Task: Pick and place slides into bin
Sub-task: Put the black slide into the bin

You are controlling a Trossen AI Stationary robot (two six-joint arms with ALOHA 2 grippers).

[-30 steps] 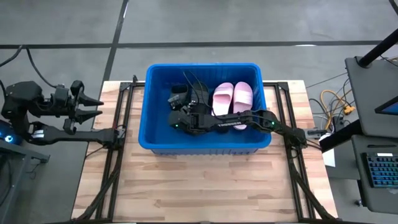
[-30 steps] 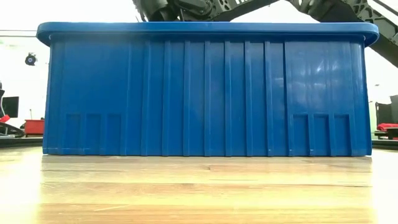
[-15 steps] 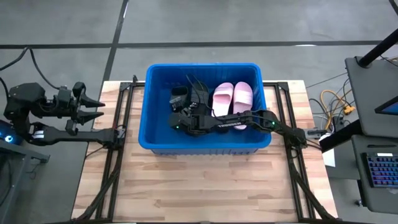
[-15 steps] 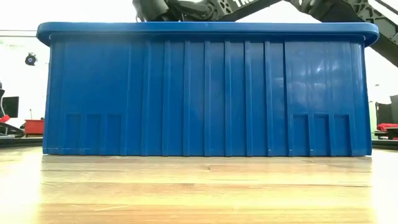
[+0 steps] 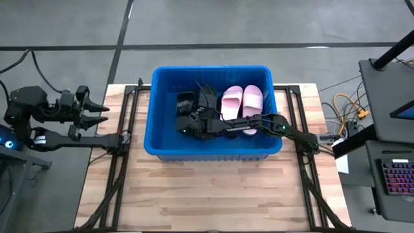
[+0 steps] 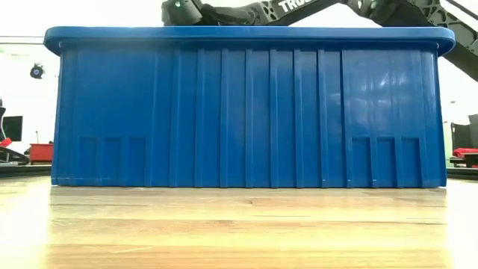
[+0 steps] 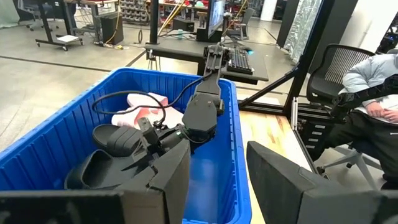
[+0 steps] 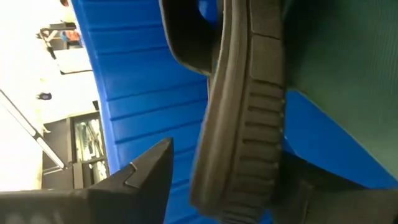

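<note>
A dark slide [image 8: 239, 106] with a ribbed sole edge stands on edge between the parted fingers of the right gripper [image 5: 187, 124], its long axis running straight out ahead of the jaws, inside the blue bin [image 5: 162, 77]; the jaws stand apart and do not pinch it. A pale pink pair [image 5: 242, 100] lies flat beyond the gripper's arm. The left gripper [image 5: 97, 111], fingers apart and empty, waits outside the bin.

The bin [image 5: 211, 151] sits on the tabletop [image 5: 207, 194], toward its far edge. Inside the bin, two slides [image 5: 242, 102] lie side by side at the right; more slides [image 5: 194, 102] lie left of them. The right pincer [image 5: 183, 124] is inside the bin; the left pincer [image 5: 100, 110] is outside, left of it.
</note>
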